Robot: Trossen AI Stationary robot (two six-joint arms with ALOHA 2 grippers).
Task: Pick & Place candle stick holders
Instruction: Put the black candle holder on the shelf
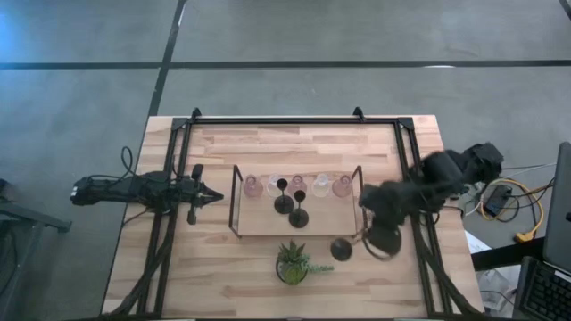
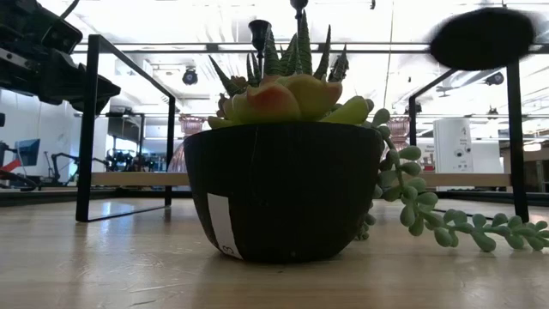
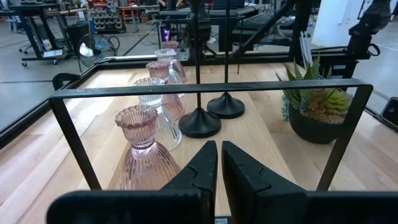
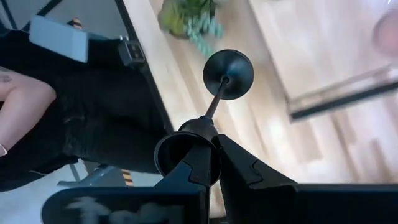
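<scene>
My right gripper (image 1: 376, 234) is shut on a black thin-stemmed candle stick holder (image 1: 348, 247), held in the air right of the potted plant (image 1: 293, 261). Its round base (image 4: 228, 74) points mostly down, and in the low view the base (image 2: 480, 39) hangs high above the table. Two more black holders (image 1: 283, 203) (image 1: 299, 217) stand on their bases on the wooden tray (image 1: 268, 227). Several pink and clear glass holders (image 1: 297, 185) stand in a row along the tray's far side. My left gripper (image 1: 210, 194) is shut and empty, just left of the tray (image 3: 219, 155). My right gripper pinches the black holder between its two fingers by the wall of the cup, one finger inside it (image 4: 200, 129). The stem (image 4: 214, 102) runs forward along the fingers, away from them. The holder hangs mostly downward, lifted clear of the table.
A black metal frame (image 1: 169, 178) runs along the table's left, far and right sides. The tray's wire end frame (image 3: 205, 88) stands right in front of my left gripper. A person in black (image 4: 74, 124) is beside the table's front edge. Cables (image 1: 513, 205) lie off the right side.
</scene>
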